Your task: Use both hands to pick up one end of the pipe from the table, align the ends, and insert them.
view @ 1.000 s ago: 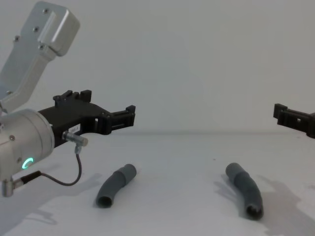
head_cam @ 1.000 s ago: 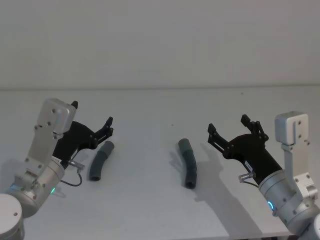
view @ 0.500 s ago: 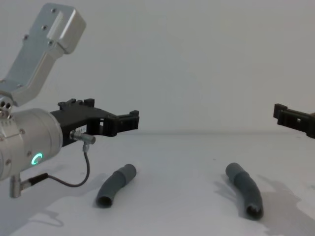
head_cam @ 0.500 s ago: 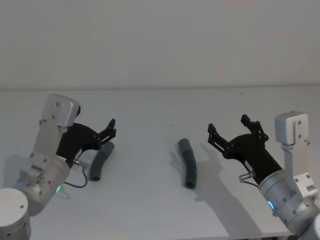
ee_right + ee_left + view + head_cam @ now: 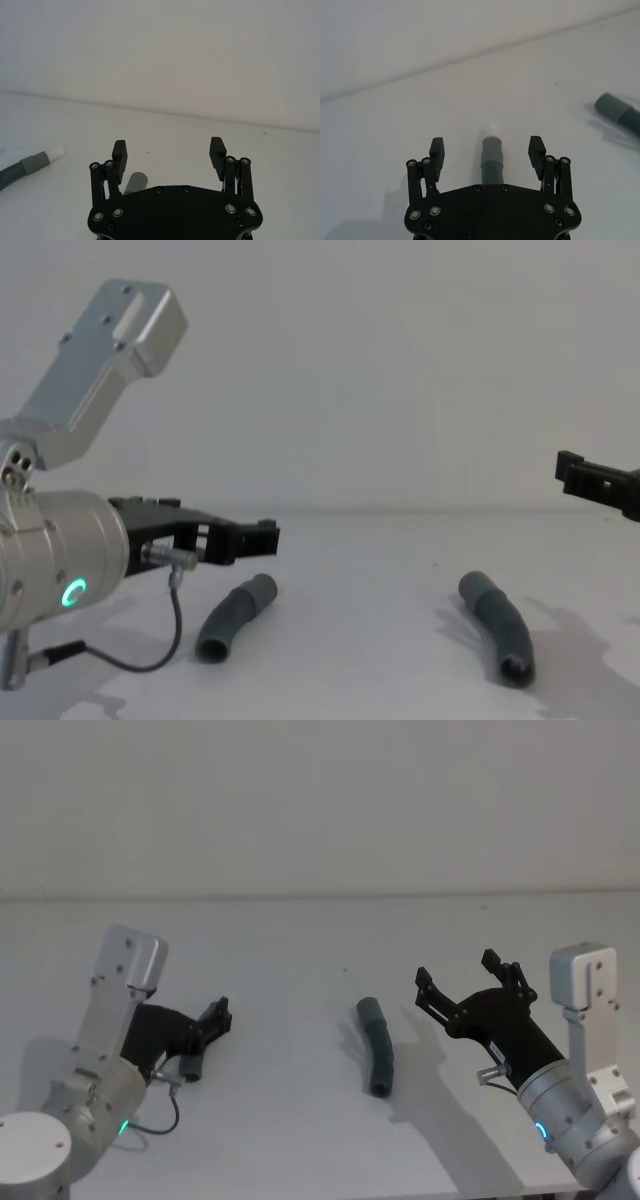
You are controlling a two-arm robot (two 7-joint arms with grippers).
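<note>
Two dark grey ribbed pipe pieces lie on the white table [image 5: 300, 1140]. My left gripper [image 5: 215, 1018] hangs low over the left piece [image 5: 233, 616]. It is open, and in the left wrist view the left gripper [image 5: 487, 150] has one finger on each side of that piece [image 5: 492, 159]. Its white tip [image 5: 54, 153] points away from the wrist. The right piece [image 5: 377, 1045] lies at mid-table, with its wide cuff [image 5: 513, 668] away from me. My right gripper [image 5: 456, 970] hovers open to its right, above the table and apart from it.
A plain pale grey wall [image 5: 320, 800] stands behind the table's far edge. The table's front edge runs close below my arms in the head view. Bare table lies between the two pieces.
My left gripper has dropped and moved forward, from above the left piece to lower above it. The right arm and both pieces have not moved.
</note>
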